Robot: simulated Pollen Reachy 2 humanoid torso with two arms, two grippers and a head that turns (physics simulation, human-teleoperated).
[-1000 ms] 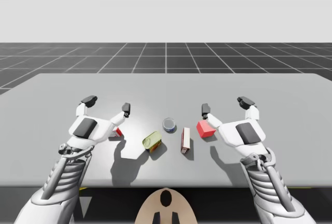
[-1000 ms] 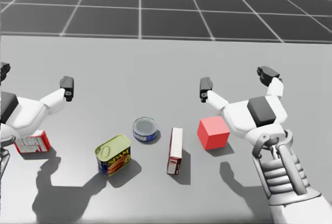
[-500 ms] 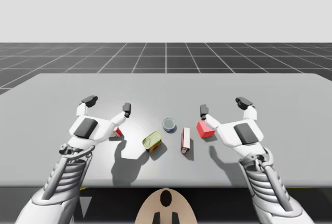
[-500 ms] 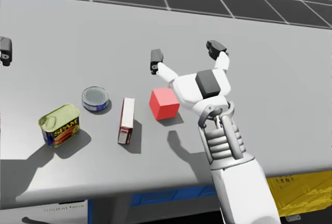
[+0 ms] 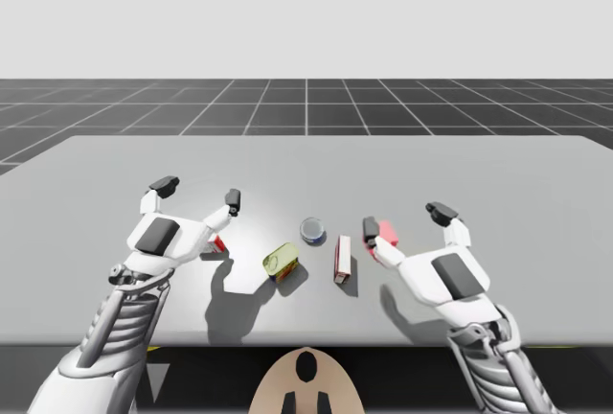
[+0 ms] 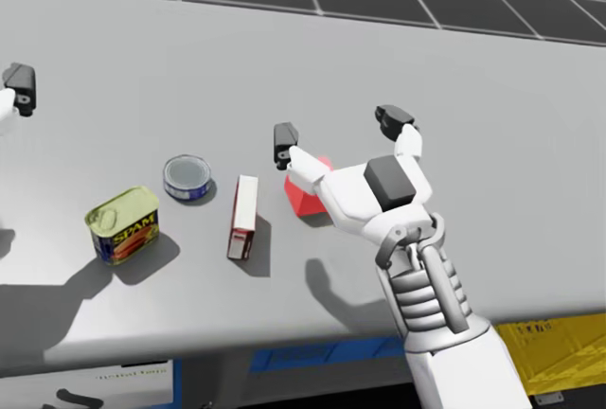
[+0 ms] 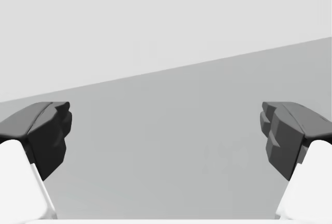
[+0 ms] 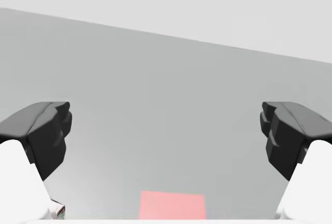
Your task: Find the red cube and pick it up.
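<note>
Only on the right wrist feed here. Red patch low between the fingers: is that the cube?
Observer: Yes, that's the red cube. In the head view the right end effector is open above it and hides part of it.
Operator: Anything close beside it?
Observer: A narrow red and white box lies next to the cube on the left arm's side, with a gap between them.
Operator: Where's the other arm?
Observer: The high view has the left end effector open, well past the narrow box and the two cans, away from the cube.
</note>
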